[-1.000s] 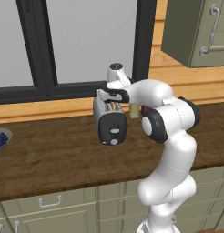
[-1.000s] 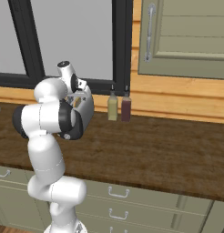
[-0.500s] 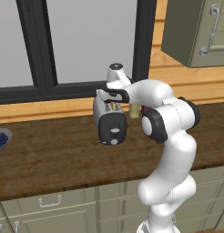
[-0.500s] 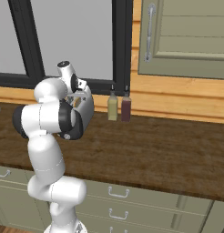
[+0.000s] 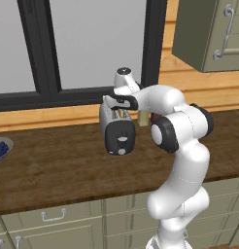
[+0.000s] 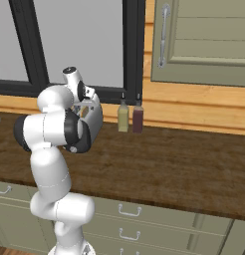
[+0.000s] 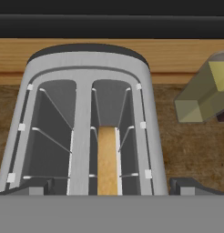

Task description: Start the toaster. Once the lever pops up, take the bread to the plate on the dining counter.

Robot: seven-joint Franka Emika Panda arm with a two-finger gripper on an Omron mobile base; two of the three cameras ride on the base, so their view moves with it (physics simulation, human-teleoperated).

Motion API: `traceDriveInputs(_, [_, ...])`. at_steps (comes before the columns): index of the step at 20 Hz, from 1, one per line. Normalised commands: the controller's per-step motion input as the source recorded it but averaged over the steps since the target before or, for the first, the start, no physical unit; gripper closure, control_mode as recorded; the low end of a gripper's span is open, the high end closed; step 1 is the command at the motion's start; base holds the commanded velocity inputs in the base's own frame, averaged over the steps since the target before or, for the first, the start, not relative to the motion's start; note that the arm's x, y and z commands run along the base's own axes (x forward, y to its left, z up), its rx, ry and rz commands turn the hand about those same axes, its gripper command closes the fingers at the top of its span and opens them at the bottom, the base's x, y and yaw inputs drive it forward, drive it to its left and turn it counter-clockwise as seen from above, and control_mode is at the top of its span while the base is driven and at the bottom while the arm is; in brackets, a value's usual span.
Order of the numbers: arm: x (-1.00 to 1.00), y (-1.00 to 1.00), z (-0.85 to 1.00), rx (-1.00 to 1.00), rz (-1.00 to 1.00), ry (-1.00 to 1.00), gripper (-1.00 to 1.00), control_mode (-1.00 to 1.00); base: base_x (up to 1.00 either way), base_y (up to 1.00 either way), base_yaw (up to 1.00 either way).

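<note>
- Hovering directly above the toaster (image 5: 119, 130), the tool (image 7: 111, 191) looks straight down into the two slots; its dark tips sit wide apart at the bottom corners of the hand view, clamped on nothing.
- Sitting on the wood-grain countertop (image 5: 53, 165) under the window (image 5: 87, 44), the toaster shows its black end panel with slider and knob toward the left base camera.
- Standing on edge in the right-hand slot as the hand view frames it, the bread (image 7: 107, 160) shows as a narrow tan strip between the wire guides; the other slot is bare.
- Whether the lever is up or down cannot be told from these views, so reaching in too soon is one risk: a slice held low would give the tips little to pinch.
- The thin edge leaves small margin: if the tips descend off-centre, one could land on the middle bar or catch a wire guide rather than straddle the bread.
- A pull that is not straight up could drag the slice against the guides and tip or shift the light toaster.
- Two bottles (image 6: 130, 117) stand near the toaster by the wall, and a swinging wrist on withdrawal might knock them.
- A bowl of blue berries (image 5: 1, 148) sits at the far left edge, well apart.
</note>
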Motion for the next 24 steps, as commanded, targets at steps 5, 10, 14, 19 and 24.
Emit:
traceDriveInputs(5, [0.0,0.0,0.0,0.0,0.0,0.0,-1.0,-1.0,0.0,0.0,0.0])
traceDriveInputs(10, [0.0,0.0,0.0,0.0,0.0,0.0,-1.0,-1.0,0.0,0.0,0.0])
traceDriveInputs(14, [0.0,0.0,0.0,0.0,0.0,0.0,-1.0,-1.0,0.0,0.0,0.0])
traceDriveInputs(19, [0.0,0.0,0.0,0.0,0.0,0.0,-1.0,-1.0,0.0,0.0,0.0])
traceDriveInputs(24, [0.0,0.0,0.0,0.0,0.0,0.0,-1.0,-1.0,0.0,0.0,0.0])
